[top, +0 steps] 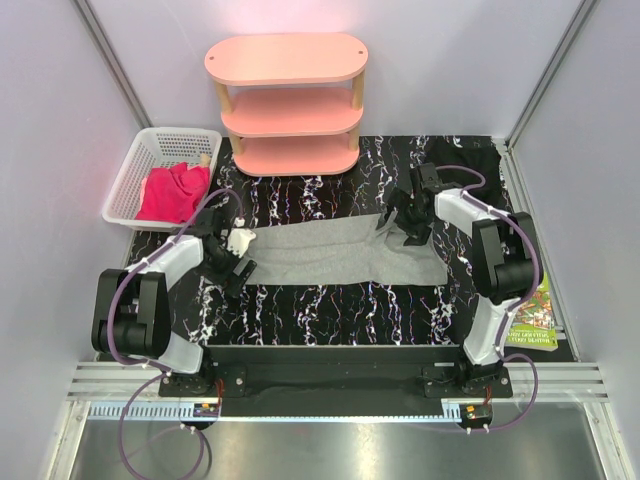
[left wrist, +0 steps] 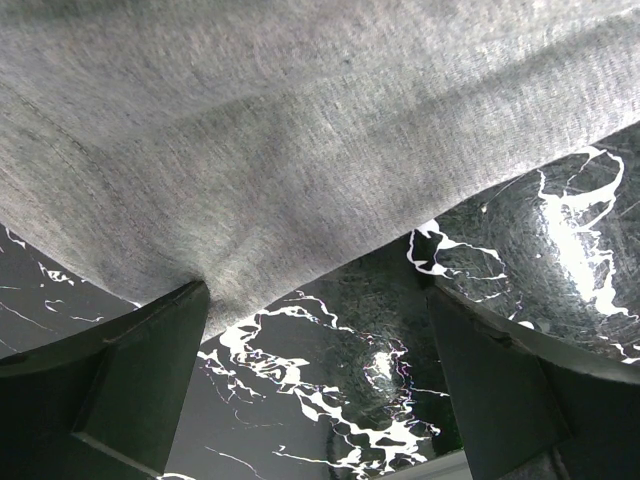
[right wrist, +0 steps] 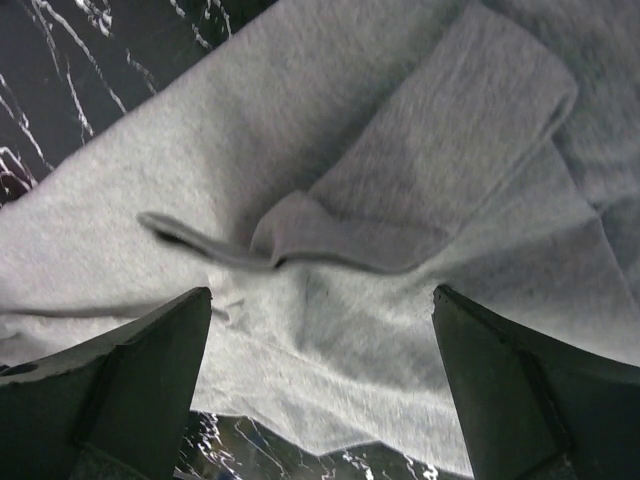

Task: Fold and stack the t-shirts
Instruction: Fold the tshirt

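Observation:
A mid-grey t-shirt point(top: 340, 252) lies folded into a long band across the middle of the black marbled table point(top: 320, 300). My left gripper point(top: 237, 268) is open at its left end; in the left wrist view the grey cloth point(left wrist: 280, 130) fills the top and its edge touches my left finger point(left wrist: 130, 380), with bare table between the jaws. My right gripper point(top: 408, 222) is open above the shirt's right end, where a sleeve point(right wrist: 440, 170) lies folded over the grey cloth point(right wrist: 330, 330). A magenta-pink shirt point(top: 175, 192) sits in the white basket point(top: 135, 168). Black cloth point(top: 470, 155) lies at the back right.
A pink three-tier shelf point(top: 288, 100) stands at the back centre. A green-covered book point(top: 535, 320) lies at the right edge beside the right arm. Grey walls close in both sides.

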### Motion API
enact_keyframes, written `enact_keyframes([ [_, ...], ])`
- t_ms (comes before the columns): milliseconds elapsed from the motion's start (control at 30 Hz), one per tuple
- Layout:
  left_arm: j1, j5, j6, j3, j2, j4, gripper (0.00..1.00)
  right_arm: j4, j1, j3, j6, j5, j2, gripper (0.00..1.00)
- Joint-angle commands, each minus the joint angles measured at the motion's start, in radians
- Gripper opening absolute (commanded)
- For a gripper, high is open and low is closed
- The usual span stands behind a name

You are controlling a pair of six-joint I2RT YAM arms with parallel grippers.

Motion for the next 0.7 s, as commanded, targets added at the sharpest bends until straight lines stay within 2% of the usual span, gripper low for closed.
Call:
enact_keyframes([
  [0,0.008,-0.009,-0.012,0.037,0.004,-0.021,0.99,0.077,-0.012,0.063,0.017,-0.039,0.039,0.99],
  [367,0.008,-0.001,-0.012,0.034,0.024,-0.021,0.99,0.101,-0.019,0.206,0.005,-0.120,0.128,1.00],
  [667,0.008,-0.015,-0.006,0.021,0.010,-0.021,0.99,0.104,-0.035,0.264,-0.020,-0.081,0.197,1.00],
])
